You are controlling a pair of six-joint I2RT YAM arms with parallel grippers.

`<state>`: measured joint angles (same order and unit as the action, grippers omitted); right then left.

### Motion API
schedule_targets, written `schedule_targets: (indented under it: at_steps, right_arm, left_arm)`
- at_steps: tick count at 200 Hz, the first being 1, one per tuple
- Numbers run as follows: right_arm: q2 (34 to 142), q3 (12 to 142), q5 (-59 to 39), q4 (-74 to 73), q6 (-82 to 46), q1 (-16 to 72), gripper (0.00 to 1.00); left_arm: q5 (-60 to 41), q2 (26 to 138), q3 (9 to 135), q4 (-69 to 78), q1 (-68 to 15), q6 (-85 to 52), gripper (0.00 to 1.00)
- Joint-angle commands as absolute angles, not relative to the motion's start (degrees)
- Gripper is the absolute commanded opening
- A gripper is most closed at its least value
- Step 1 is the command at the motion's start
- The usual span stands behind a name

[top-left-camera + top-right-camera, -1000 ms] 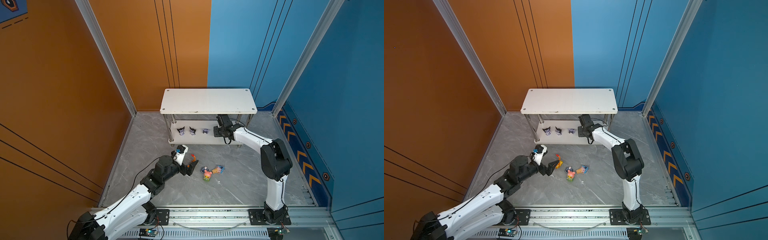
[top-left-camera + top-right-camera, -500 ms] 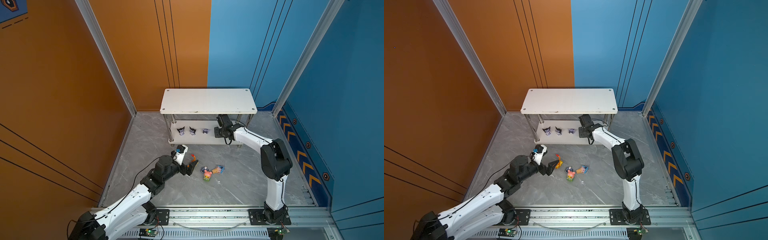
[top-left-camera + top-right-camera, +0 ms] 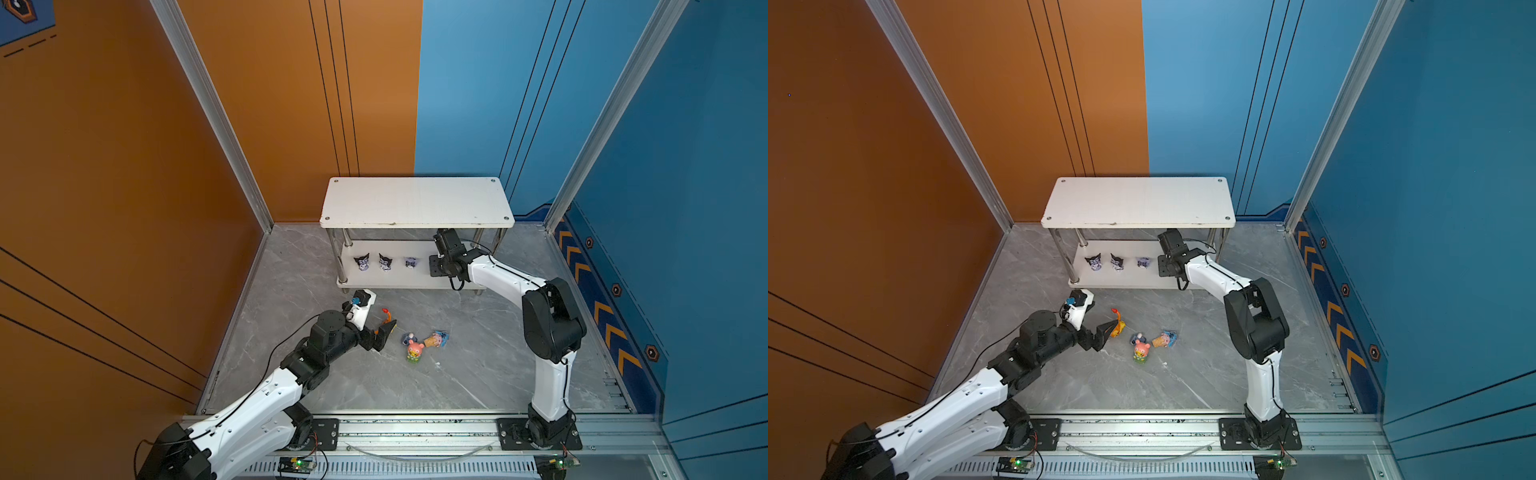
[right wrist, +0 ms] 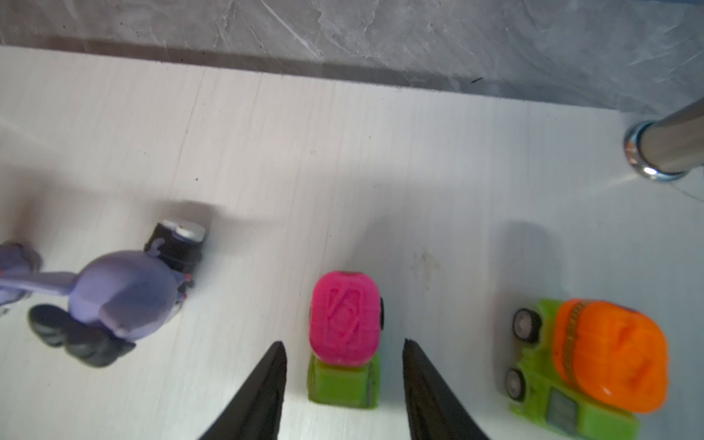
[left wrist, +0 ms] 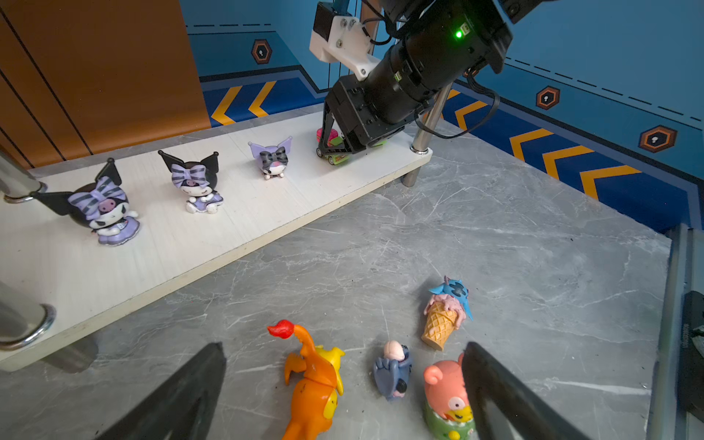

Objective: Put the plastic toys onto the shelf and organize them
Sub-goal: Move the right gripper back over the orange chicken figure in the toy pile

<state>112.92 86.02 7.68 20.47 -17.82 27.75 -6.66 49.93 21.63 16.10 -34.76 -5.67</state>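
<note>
Pink-topped green car (image 4: 344, 343) sits on the shelf (image 4: 266, 152) lower board, near the orange-topped green car (image 4: 594, 362). Three eared heads (image 5: 194, 183) stand in a row along the same board. Right gripper (image 4: 343, 342) straddles the pink one, jaws parted, gap each side, nothing gripped; the arm reaches in under the top board. On the floor (image 5: 495, 228), clustered: orange creature (image 5: 314, 384), donkey (image 5: 392, 375), pink bear (image 5: 445, 392), blue cone toy (image 5: 445, 316). Left gripper (image 5: 343, 344) spread wide, empty, held well above the floor, arm stretched forward.
</note>
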Motion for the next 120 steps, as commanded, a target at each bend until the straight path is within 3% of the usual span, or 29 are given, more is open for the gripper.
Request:
schedule_targets:
  at_steps: [1, 120]
  right_arm:
    - [107.72, 83.89, 8.45, 20.74, -18.04, 28.44, 0.53]
    - [87.16, 64.15, 14.21, 17.85, -17.52, 42.70, 0.56]
  left_arm:
    - [-7.07, 49.36, 20.93, 16.73, -34.20, -5.91, 0.98]
    - [0.76, 46.00, 20.22, 14.20, -34.05, -8.46, 0.98]
